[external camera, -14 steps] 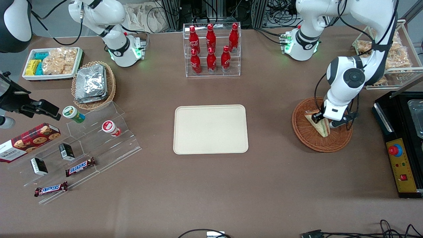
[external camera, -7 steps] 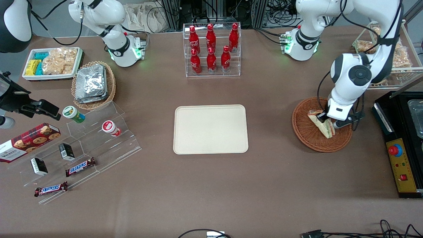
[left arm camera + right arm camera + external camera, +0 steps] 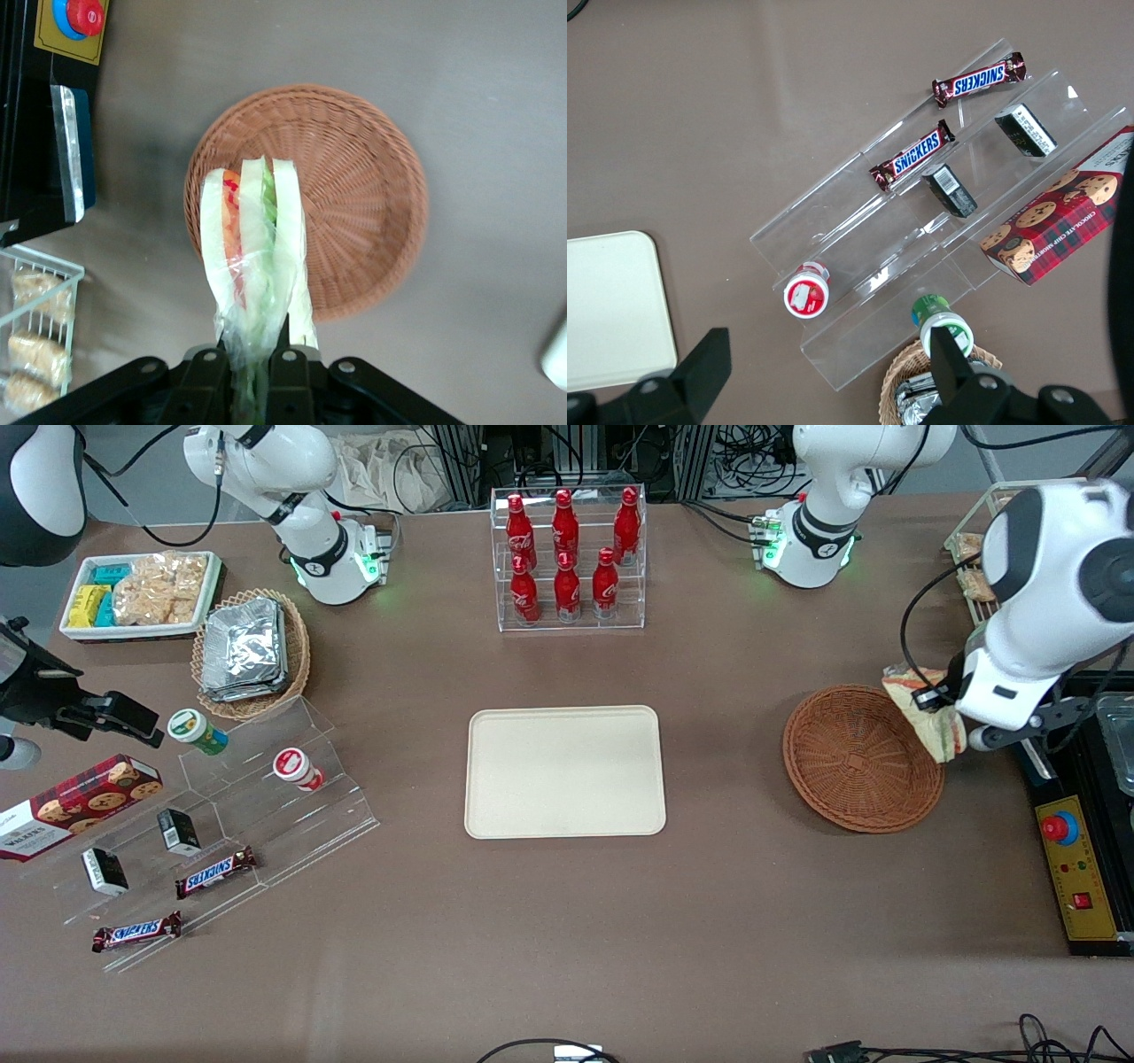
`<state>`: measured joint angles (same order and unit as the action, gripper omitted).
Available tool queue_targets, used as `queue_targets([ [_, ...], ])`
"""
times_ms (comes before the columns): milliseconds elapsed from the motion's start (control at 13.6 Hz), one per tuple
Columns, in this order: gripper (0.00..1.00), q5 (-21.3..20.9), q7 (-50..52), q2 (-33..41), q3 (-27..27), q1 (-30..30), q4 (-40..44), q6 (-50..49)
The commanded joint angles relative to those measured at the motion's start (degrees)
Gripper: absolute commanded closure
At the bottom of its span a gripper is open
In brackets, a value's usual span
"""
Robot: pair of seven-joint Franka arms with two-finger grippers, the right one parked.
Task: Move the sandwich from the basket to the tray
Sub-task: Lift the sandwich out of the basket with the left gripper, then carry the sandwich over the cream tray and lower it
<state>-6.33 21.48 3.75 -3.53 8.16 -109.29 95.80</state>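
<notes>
My left gripper [image 3: 941, 710] is shut on the sandwich [image 3: 926, 710], a wrapped wedge of pale bread with green and orange-red layers. It holds it in the air above the rim of the reddish-brown wicker basket [image 3: 861, 757], toward the working arm's end of the table. In the left wrist view the gripper [image 3: 252, 354] pinches the clear wrap and the sandwich [image 3: 252, 239] hangs over the basket [image 3: 354, 186], which has nothing in it. The cream-beige tray [image 3: 565, 771] lies flat at the table's middle, bare.
A black box with a red button [image 3: 1072, 859] stands right beside the basket. A wire rack of snack bags [image 3: 1045, 576] is farther from the camera. A clear case of red bottles [image 3: 567, 558] stands farther than the tray. A clear stepped shelf with snacks [image 3: 213, 824] lies toward the parked arm's end.
The gripper has lifted the sandwich out of the basket and carried it up and toward the working arm's end. The basket now lies bare.
</notes>
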Motion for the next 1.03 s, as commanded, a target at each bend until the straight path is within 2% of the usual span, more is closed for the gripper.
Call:
queue_targets([
  [0,1.0,1.84,-2.92,-3.13,3.08,0.19,10.82,-8.68],
  [147,1.0,2.55,-2.94,-5.23,7.98,0.19,17.5,-12.2],
  [294,1.0,2.46,-1.71,-9.0,15.27,0.19,23.57,-15.2],
  [514,1.0,1.94,8.45,-14.45,28.01,0.11,28.16,-14.69],
  [661,1.0,0.98,14.61,-19.72,34.08,0.8,31.58,-13.9],
  [807,1.0,-3.57,19.8,-22.98,37.44,1.42,30.82,-9.79],
  [954,1.0,-6.22,24.99,-26.49,38.59,3.26,27.66,-3.72],
])
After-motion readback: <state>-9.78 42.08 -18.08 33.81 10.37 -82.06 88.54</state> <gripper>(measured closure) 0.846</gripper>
